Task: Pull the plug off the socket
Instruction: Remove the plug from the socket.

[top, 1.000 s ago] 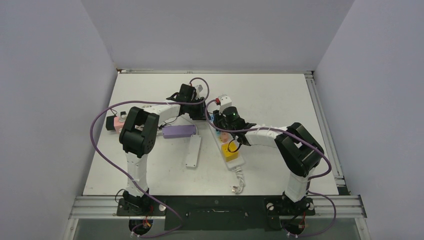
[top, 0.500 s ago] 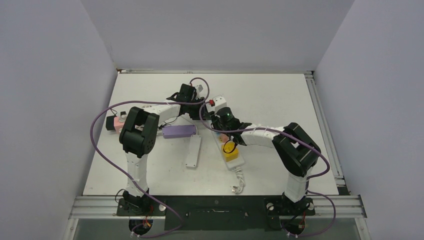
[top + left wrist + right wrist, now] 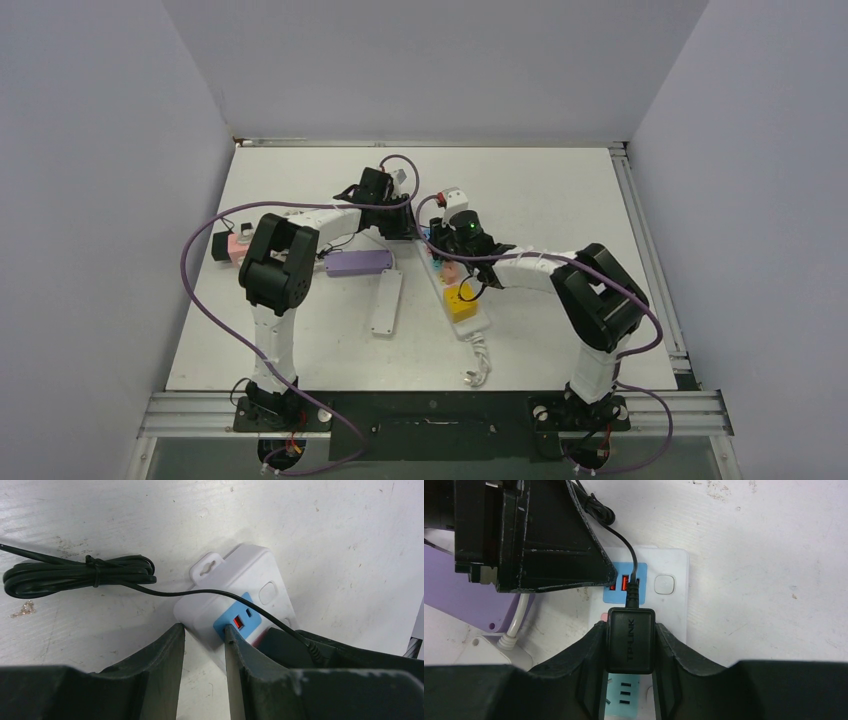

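By the arm bases a curly white cord lies on the counter. Just past it starts the long white power strip. It has a yellow plug in it & a pinkish plug a bit farther on. L of the strip lies a flat white bar, & behind that a purple box. Way over on the L is a small pink & black thing.

Mid counter, the R arm reaches in from the R, over the strip. In its wrist view the R fingers are clamped on the black plug, one on each side, both touching it. The plug says TP-LINK. It sits on top of the strip, just on the near side of the blue patch w/ the red holes. Can't tell if its pins are in the socket or out. A thin black wire leaves the plug's far end & crosses the blue patch.

The L arm comes in from the L side. The L fingers are apart w/ a thin gap & the strip's far end squeezed btw them. Their tips sit at the far end of the strip. One tip touches the blue patch by a red hole, the other is at the strip's corner.

Farther on, past the strip's little hang tab, the wire runs to a tied bundle of black wire lying flat on the counter.
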Robot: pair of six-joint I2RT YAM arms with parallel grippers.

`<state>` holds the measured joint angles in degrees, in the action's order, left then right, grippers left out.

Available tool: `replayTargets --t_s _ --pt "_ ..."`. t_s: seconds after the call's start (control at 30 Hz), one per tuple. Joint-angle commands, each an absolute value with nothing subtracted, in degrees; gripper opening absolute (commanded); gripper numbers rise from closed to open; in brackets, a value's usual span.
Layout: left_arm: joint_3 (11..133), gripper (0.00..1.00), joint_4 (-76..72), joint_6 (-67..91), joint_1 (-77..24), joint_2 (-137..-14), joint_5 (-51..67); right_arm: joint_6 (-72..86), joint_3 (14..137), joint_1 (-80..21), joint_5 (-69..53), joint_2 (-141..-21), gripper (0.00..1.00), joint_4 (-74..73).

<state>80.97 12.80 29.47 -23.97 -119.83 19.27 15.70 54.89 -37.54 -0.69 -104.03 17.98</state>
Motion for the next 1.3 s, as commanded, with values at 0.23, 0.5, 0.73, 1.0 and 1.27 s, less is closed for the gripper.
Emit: replayTargets --t_s 0.23,0.5,0.73,1.0,1.27 --pt "78.7 0.29 20.5 24.4 -24.0 -125.7 7.8 10.4 51.2 -41.0 6.8 -96.2 0.05 23.5" --pt "78.8 0.29 20.8 24.1 -24.3 -125.7 7.2 9.8 51.3 -41.9 7.7 -96.4 0.05 23.5" --pt "79.0 0.29 20.9 24.0 -24.3 -125.5 7.3 10.3 50.9 -41.8 8.0 -95.8 0.05 23.9" --pt "80.1 0.62 20.2 22.2 -24.3 -118.6 9.8 12.2 50.3 -40.5 8.5 -93.1 0.05 23.3" --pt "78.3 0.80 18.2 21.8 -24.1 -108.7 13.0 14.6 51.4 -34.5 11.0 -90.9 0.05 18.7"
